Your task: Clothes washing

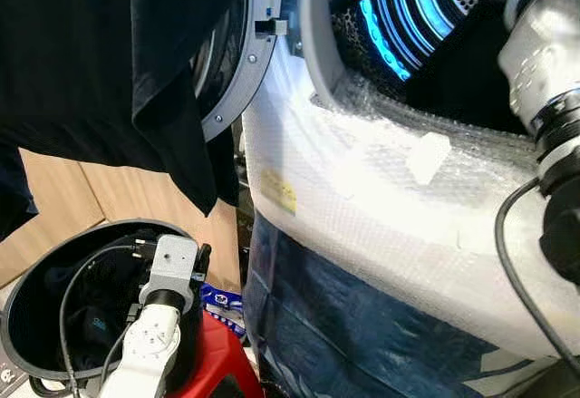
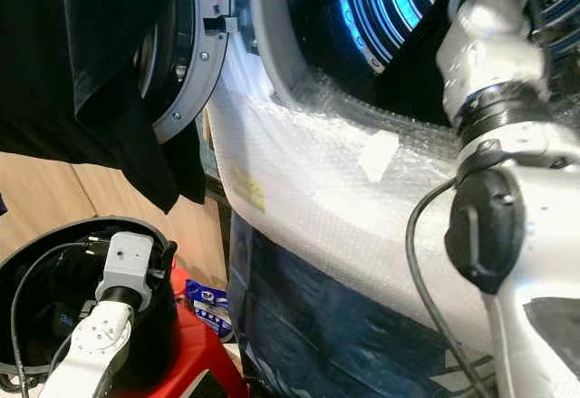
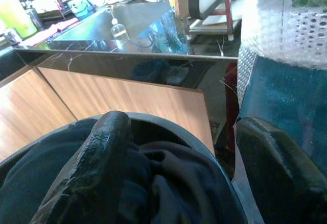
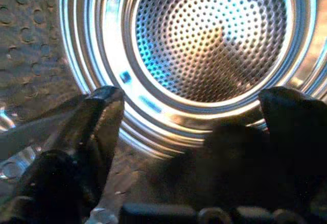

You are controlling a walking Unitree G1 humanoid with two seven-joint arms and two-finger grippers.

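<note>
The washing machine's drum (image 1: 426, 8) glows blue behind its open mouth, and the machine front (image 1: 381, 199) is wrapped in bubble wrap. A black garment (image 1: 109, 63) hangs over the open door (image 1: 237, 63). My right arm (image 1: 544, 72) reaches into the drum. In the right wrist view my right gripper (image 4: 196, 127) is open before the perforated back wall (image 4: 214, 35), with a dark cloth (image 4: 230, 168) lying low between the fingers. My left gripper (image 3: 184, 178) is open just above the dark clothes (image 3: 163, 183) in the black basket (image 1: 27, 271).
The basket stands beside a red jug (image 1: 217, 362) at the lower left, close against the machine. Wooden cabinet fronts (image 1: 63, 199) lie behind it. A blue packet (image 1: 222, 303) lies between jug and machine. Dark blue film (image 1: 344, 325) covers the machine's lower front.
</note>
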